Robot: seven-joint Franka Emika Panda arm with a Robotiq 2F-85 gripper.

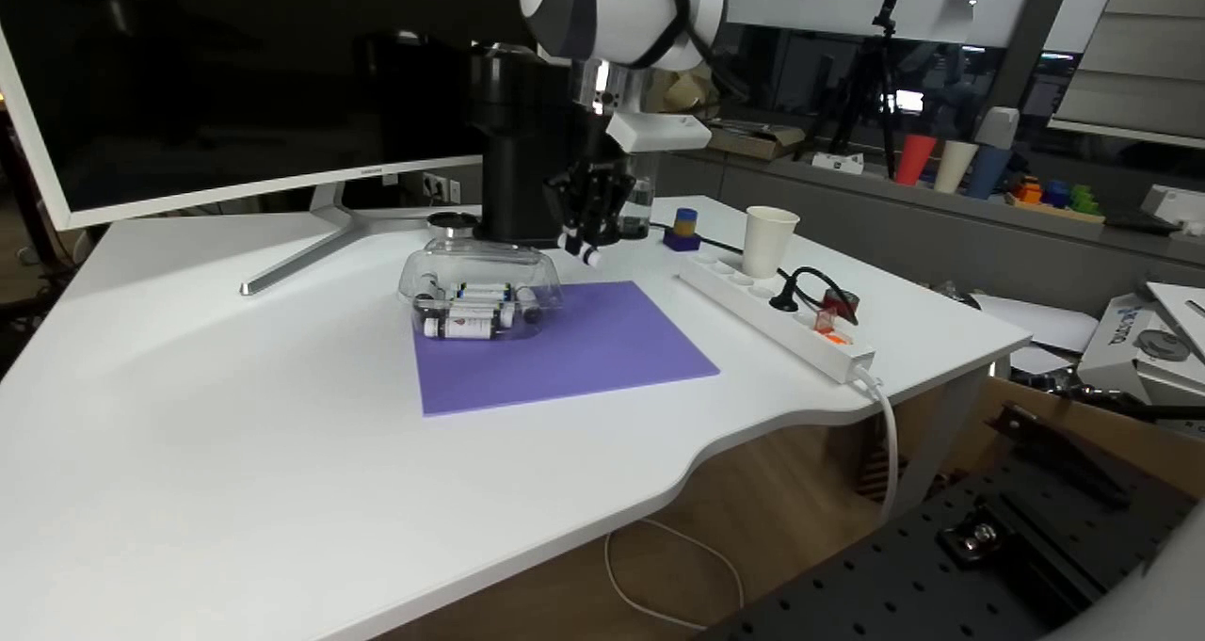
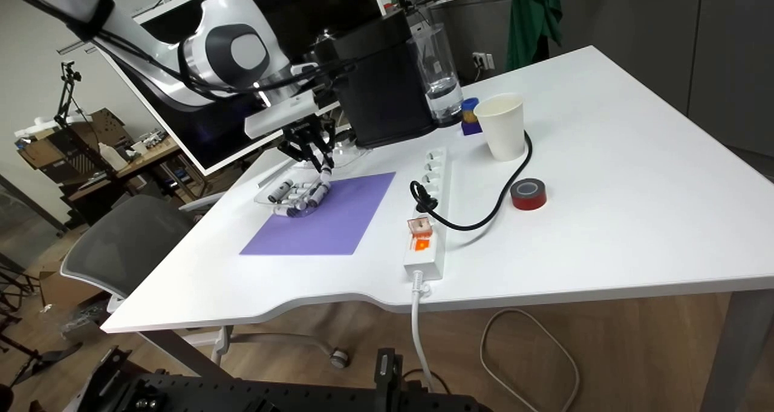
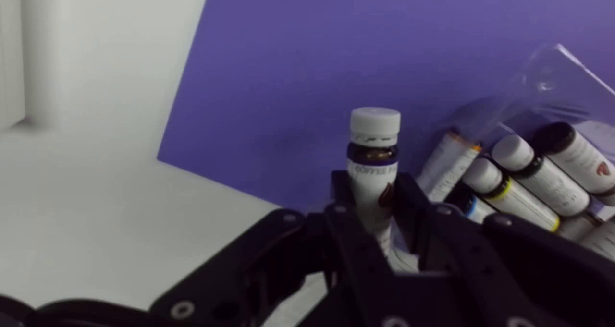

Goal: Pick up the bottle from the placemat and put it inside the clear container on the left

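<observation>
My gripper (image 3: 371,192) is shut on a small white-labelled bottle (image 3: 373,171) with a white cap and dark neck. It holds the bottle up above the table, near the far edge of the purple placemat (image 1: 602,340). The held bottle also shows in both exterior views (image 1: 590,257) (image 2: 326,173), tilted at my fingertips. The clear container (image 1: 485,263) sits over the mat's far left corner, with several similar bottles (image 1: 468,327) lying in it. In the wrist view the container (image 3: 579,64) is to the right of the held bottle. My fingers hide the bottle's lower part.
A tall black box (image 1: 525,152) stands behind the container, close to my gripper. A monitor stand (image 1: 306,246) is at the back left. A white power strip (image 1: 772,316), a paper cup (image 1: 768,241) and small stacked blocks (image 1: 683,231) stand right of the mat.
</observation>
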